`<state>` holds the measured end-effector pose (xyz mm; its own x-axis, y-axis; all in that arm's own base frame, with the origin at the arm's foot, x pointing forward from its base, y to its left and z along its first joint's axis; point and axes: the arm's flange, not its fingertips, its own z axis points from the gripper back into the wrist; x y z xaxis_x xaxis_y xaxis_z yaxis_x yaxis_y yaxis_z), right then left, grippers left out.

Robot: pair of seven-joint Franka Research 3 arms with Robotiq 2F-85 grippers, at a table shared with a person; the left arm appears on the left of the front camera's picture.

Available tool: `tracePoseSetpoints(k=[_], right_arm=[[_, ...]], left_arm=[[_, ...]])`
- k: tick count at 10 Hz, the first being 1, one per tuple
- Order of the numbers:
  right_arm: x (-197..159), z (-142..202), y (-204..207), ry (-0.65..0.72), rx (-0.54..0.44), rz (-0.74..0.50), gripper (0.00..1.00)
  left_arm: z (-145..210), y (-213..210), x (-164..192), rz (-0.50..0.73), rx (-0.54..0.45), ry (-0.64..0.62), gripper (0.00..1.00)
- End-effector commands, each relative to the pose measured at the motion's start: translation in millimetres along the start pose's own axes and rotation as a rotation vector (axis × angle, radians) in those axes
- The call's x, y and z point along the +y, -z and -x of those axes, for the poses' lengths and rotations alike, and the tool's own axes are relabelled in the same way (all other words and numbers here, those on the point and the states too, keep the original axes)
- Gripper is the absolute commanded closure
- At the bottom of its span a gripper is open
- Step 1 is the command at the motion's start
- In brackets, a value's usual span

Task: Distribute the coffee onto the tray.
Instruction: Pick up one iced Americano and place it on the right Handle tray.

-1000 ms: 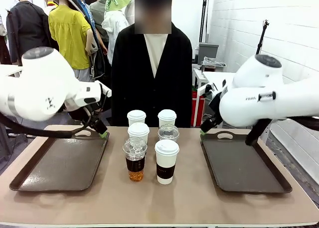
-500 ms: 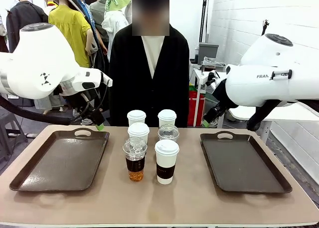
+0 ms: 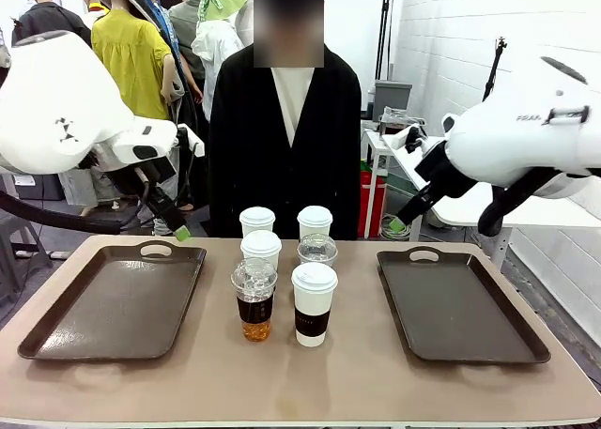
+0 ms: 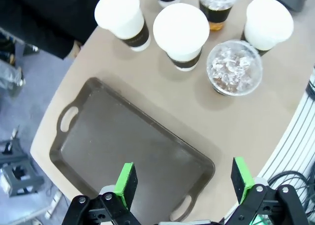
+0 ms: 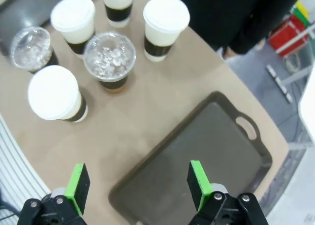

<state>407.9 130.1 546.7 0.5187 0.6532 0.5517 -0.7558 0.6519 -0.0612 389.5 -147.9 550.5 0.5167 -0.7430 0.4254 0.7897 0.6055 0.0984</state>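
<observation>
No cup is taken yet. The left fingers [image 4: 126, 184] over the left tray [image 4: 123, 141] and the right fingers [image 5: 198, 179] over the right tray [image 5: 211, 146] are held spread, empty. The coffee [image 4: 181, 30] is clustered on the worktop [image 4: 162, 102] beyond the fingertips; a reach down onto one cup is called for.

Front view from the near table [image 3: 310, 384] edge, facing the person [image 3: 282, 138], wrist views high, looking down past left gripper [image 4: 184, 178] onto left tray [image 4: 108, 146], right gripper [image 5: 138, 183] onto right tray [image 5: 206, 146], cups [image 4: 181, 28] ahead of both, shared by all
</observation>
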Motion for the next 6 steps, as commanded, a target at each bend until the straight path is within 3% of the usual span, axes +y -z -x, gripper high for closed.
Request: tracePoseSetpoints(k=[1, 6], right_arm=[[-7.3, 15.7, 4.2, -0.027, -0.077, -0.085, 0.00], [-18.1, 37.3, 2.4, -0.078, -0.231, -0.239, 0.00]], left_arm=[[20.7, -9.3, 13.9, 0.065, -0.097, 0.081, 0.00], [54.2, -11.7, 25.2, 0.239, -0.353, 0.098, 0.00]])
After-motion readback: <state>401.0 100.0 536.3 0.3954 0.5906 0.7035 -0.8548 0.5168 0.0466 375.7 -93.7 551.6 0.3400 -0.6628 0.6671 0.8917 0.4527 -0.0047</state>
